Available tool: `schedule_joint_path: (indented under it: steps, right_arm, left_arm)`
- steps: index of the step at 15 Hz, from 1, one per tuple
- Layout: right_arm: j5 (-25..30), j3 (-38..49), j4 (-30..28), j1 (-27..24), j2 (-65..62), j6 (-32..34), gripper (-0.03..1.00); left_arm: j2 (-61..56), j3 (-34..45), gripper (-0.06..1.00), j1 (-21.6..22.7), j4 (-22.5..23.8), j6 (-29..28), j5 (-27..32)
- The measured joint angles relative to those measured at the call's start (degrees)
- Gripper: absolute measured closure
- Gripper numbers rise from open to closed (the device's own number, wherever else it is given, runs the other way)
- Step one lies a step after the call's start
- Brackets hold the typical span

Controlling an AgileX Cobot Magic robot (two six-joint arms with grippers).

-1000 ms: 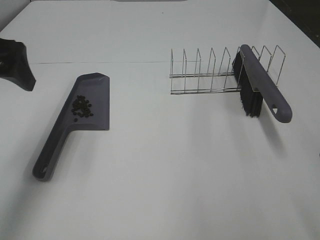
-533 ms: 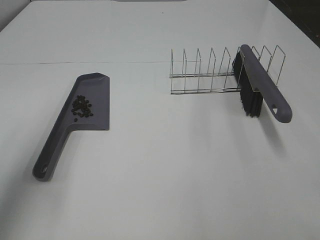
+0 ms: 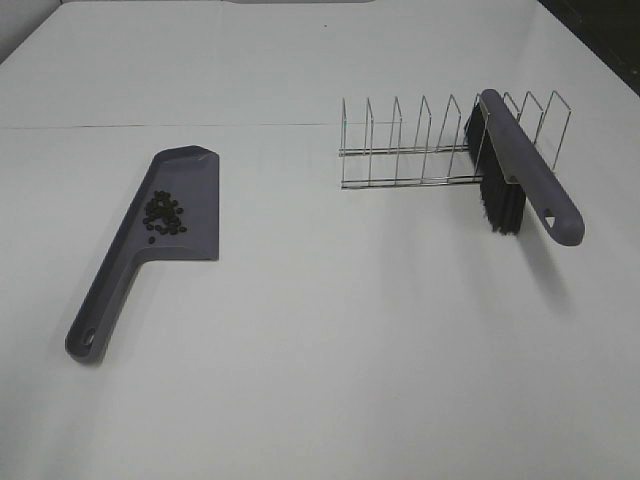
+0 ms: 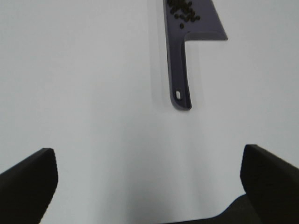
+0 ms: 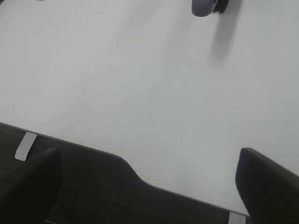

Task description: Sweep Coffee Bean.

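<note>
White tabletop (image 3: 330,330) from above: coffee beans (image 3: 164,216) sit piled on the dustpan (image 3: 150,235), brush (image 3: 520,175) propped in the wire rack (image 3: 440,145). Left wrist: left gripper (image 4: 149,186) spread, empty, well back from the handle. Right wrist: right gripper (image 5: 149,186) likewise spread, empty. A clumsy handle grab could tip the beans off.

You can see only the brush (image 5: 206,6) handle's tip, cut off at twelve o'clock of the right wrist view; the dustpan (image 4: 186,35) blade likewise runs off at twelve in the left wrist view.

Matt grey plastic dustpan (image 3: 170,215), shiny wire rack (image 3: 420,150), matt white table (image 3: 350,330)
</note>
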Motion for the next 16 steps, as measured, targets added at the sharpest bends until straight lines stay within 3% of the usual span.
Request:
schedule_joint_path:
  steps: [6,16]
  right_arm:
    - [-0.1,0.0,0.0,0.0,-5.7,0.0,0.04]
    - [-1.1,0.9,0.0,0.0,-11.6,0.0,0.04]
  left_arm:
    - [-15.5,1.2,-0.05,0.0,0.0,8.2,3.8]
    - [-25.0,1.4,-0.05,0.0,-1.0,9.3,3.8]
